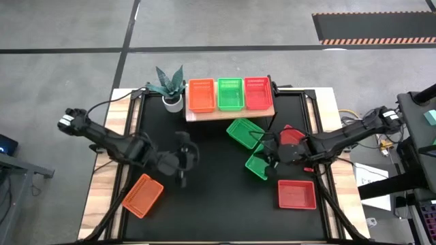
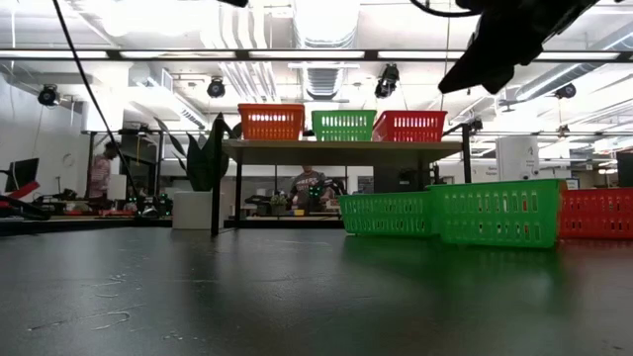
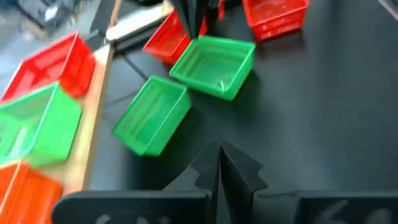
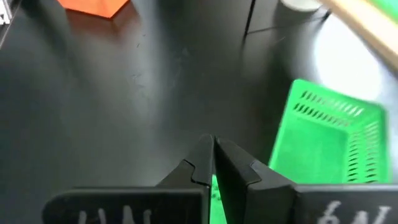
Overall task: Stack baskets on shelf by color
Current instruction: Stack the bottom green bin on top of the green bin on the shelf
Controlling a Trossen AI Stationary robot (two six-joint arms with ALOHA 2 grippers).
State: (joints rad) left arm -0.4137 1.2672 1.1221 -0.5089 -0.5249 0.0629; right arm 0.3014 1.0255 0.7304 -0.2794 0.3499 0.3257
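From above, the shelf carries one orange, one green and one red basket, while the right gripper hangs over the near green basket beside a second green basket; I judge the step to be grasping one, best done by spreading the fingers and straddling one mesh wall squarely. In the low view both green baskets sit on the desk with the right arm well above them. The wrist views show the left gripper, hovering mid-desk, pressed together and empty, and the right gripper pressed together too, angled down at the basket rim.
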